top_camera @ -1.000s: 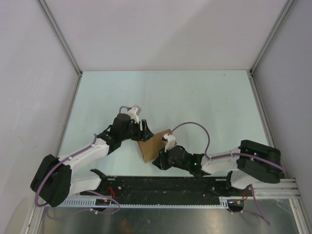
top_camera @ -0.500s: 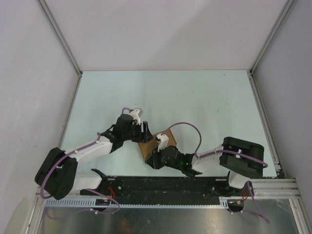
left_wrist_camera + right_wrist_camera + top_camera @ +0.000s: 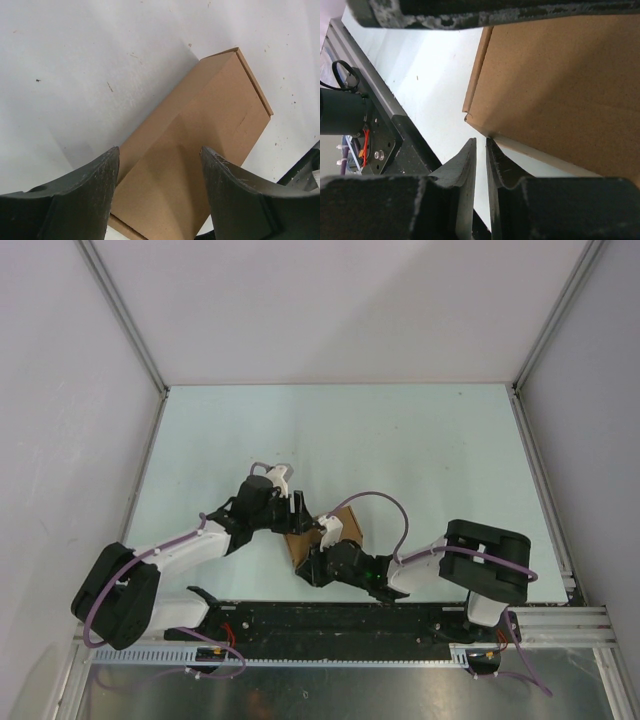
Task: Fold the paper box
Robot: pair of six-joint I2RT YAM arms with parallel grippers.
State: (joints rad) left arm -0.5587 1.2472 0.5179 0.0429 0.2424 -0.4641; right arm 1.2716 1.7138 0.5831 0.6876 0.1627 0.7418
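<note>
Overhead view first: two arms reach in from the near edge and meet over one paper box (image 3: 346,520), a plain brown carton lying flat on the pale table (image 3: 420,440), near its front edge and close to the black rail (image 3: 340,618). The left gripper (image 3: 299,514) sits at the box's left side. The right gripper (image 3: 311,567) is low at the box's near edge.

Left wrist view: the same single box (image 3: 210,125) runs diagonally under the camera, closed, with one long crease along its top. The left gripper (image 3: 159,152) has its two fingers (image 3: 85,200) spread wide, one over each long side of the box, clasping nothing.

Right wrist view: the box (image 3: 560,75) fills the upper right. The right gripper (image 3: 480,142) has its two fingers (image 3: 462,175) drawn nearly together, a thin slit of table showing between them, tips just beside the box's lower edge.
</note>
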